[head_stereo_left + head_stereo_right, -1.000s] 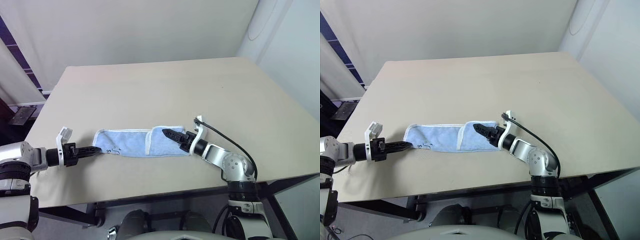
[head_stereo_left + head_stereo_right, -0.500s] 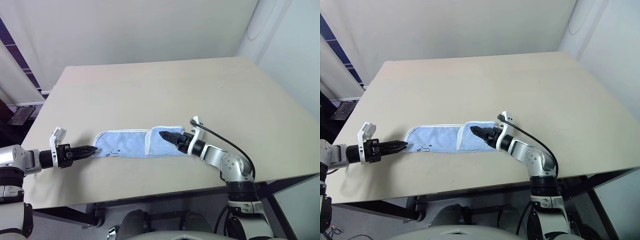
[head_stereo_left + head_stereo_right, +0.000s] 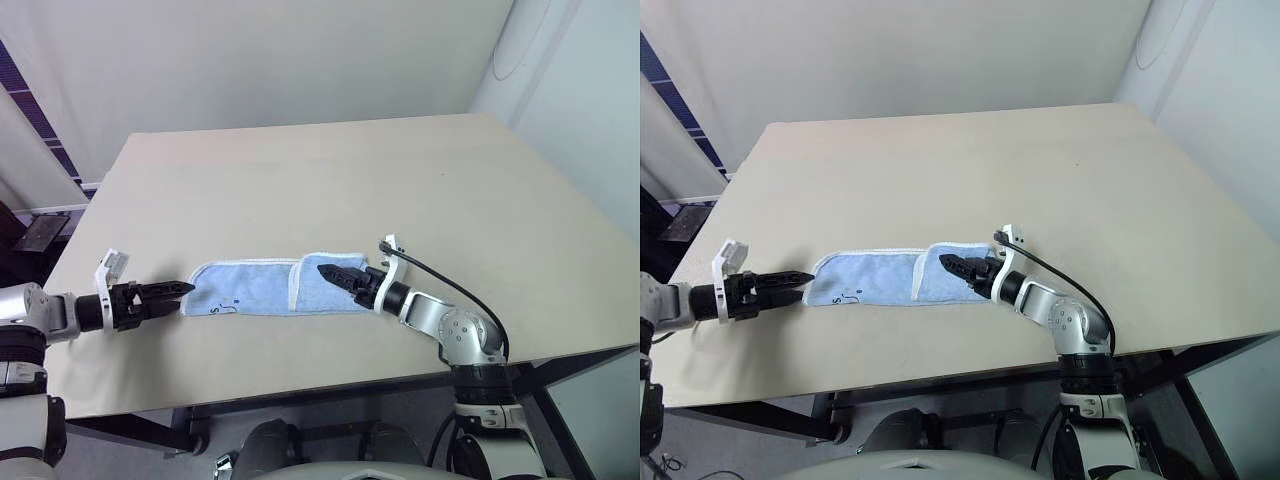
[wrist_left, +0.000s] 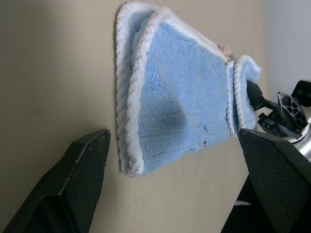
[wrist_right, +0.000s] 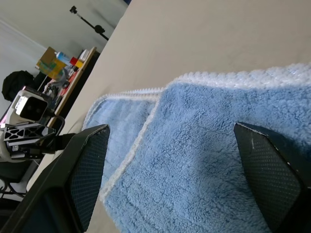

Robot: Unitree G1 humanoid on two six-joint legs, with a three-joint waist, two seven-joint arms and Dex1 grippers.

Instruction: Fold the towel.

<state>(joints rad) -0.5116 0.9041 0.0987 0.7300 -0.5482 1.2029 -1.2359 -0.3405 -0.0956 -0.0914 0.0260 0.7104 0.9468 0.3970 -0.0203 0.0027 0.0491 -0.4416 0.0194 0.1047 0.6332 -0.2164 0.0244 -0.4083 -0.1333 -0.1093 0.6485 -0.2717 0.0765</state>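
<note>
Beige table [image 3: 330,170], light blue towel [image 3: 250,289] lay flat on it near the front edge, left of centre, its right end folded over.

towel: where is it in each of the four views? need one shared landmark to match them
Left eye: towel low centre on the table.
Right eye: same.
Left wrist: centre.
Right wrist: lower right.
Landmark: white edge of the folded flap.

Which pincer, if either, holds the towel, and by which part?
Neither. The left pincer is open just off the towel; the right pincer is open above it.
</note>
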